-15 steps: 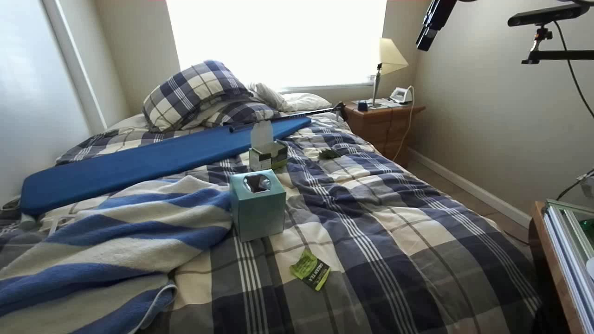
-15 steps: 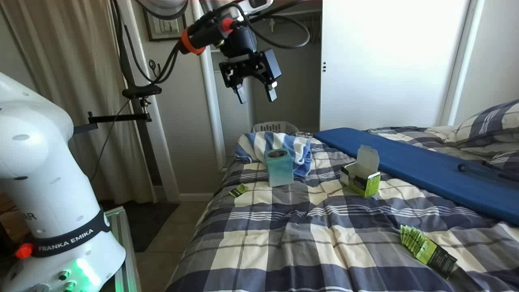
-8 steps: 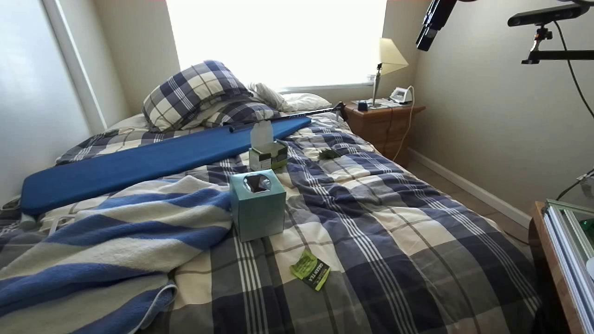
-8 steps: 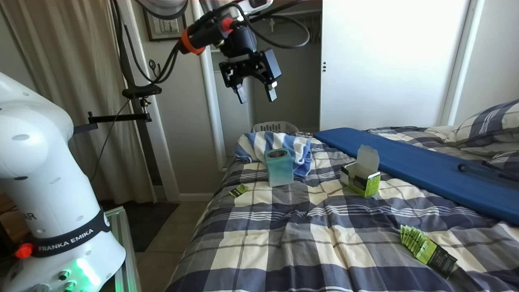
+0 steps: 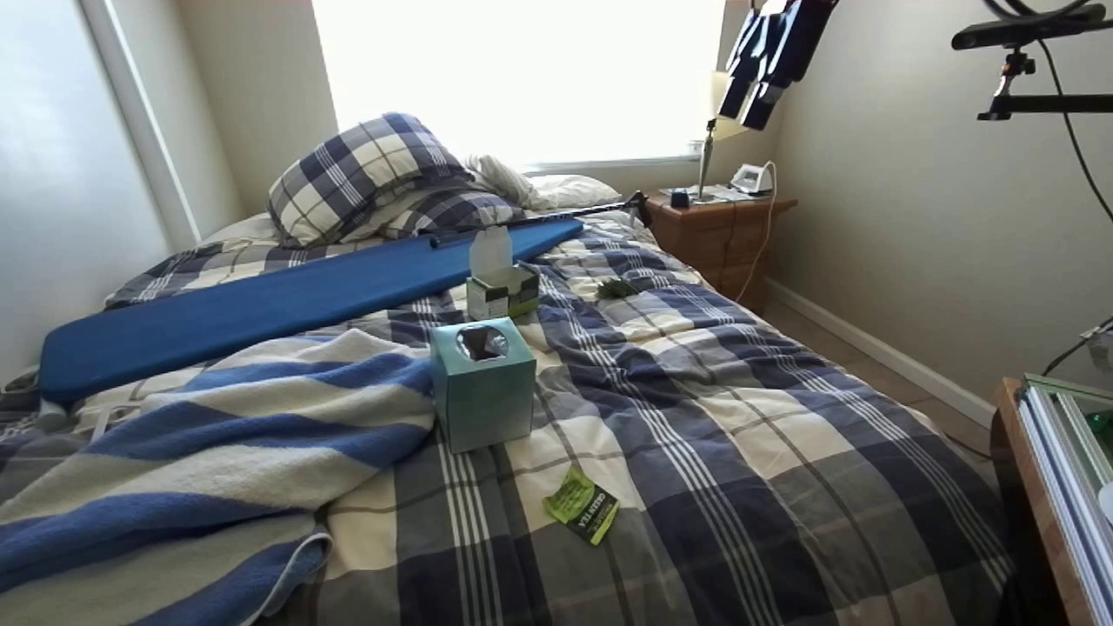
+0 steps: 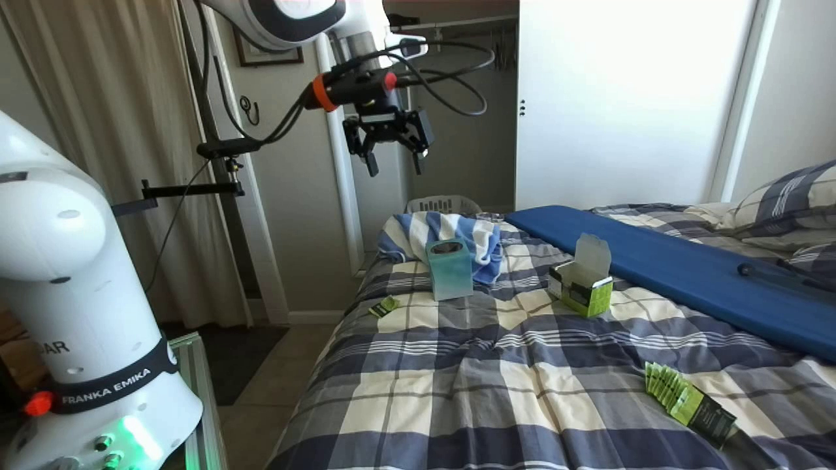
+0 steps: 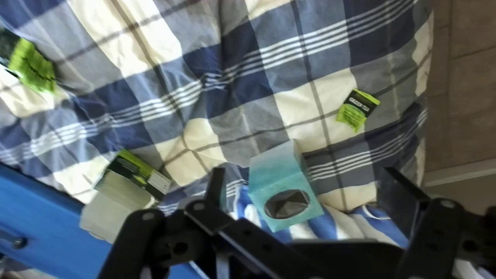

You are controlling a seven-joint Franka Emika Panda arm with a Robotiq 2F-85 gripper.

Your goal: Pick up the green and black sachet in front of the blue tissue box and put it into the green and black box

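"Navy-and-cream plaid duvet (image 6: pixel 457 405), soft and rucked. What's above it?"

"The Robotiq gripper (image 6: pixel 395 164), hanging high, jaws wide apart, nothing between them."

"Any worries?"

"First the teal tissue box (image 5: pixel 483 396): come in crooked and a jaw may knock it. Then the green-and-black tea box (image 6: pixel 591 300): its lid stands up and could snag whatever gets dropped in."

"And the green tea sachet (image 5: pixel 583 506)?"

"Flat on the duvet, near the tissue box but not touching. It's thin and the cloth probably gives, so the jaws could pinch fabric or skate over it."

"Which way does it point?"

"In the wrist view its long axis slants from upper right, the black-labelled end, to lower left, the plain green end, roughly towards the tissue box. I'd turn the gripper slightly to match."
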